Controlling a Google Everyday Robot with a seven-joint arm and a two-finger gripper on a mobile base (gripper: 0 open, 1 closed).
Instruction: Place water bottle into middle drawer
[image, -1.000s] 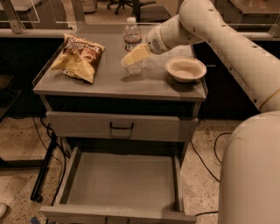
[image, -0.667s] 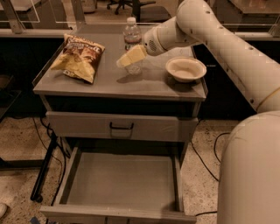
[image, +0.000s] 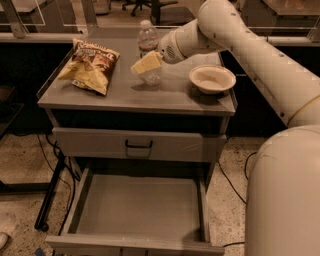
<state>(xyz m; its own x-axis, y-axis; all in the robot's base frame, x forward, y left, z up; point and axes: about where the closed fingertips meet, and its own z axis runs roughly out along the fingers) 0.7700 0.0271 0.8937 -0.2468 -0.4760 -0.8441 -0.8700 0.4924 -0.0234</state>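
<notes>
The water bottle (image: 147, 40) stands upright at the back middle of the cabinet top, clear with a white cap and a dark label band. My gripper (image: 145, 64) reaches in from the right at the bottle's mid-height and covers part of its body; I cannot tell whether it touches the bottle. The middle drawer (image: 140, 210) is pulled out below, a wide shallow grey tray with a bare floor.
A chip bag (image: 89, 65) lies at the left of the cabinet top (image: 125, 97). A white bowl (image: 212, 78) sits at the right. A shut grey drawer with a black bar handle (image: 138, 145) is above the open one. My white arm (image: 260, 65) fills the right side.
My gripper has edged slightly left along the bottle. The bottle has shifted slightly left; the bag, bowl and drawers have not moved.
</notes>
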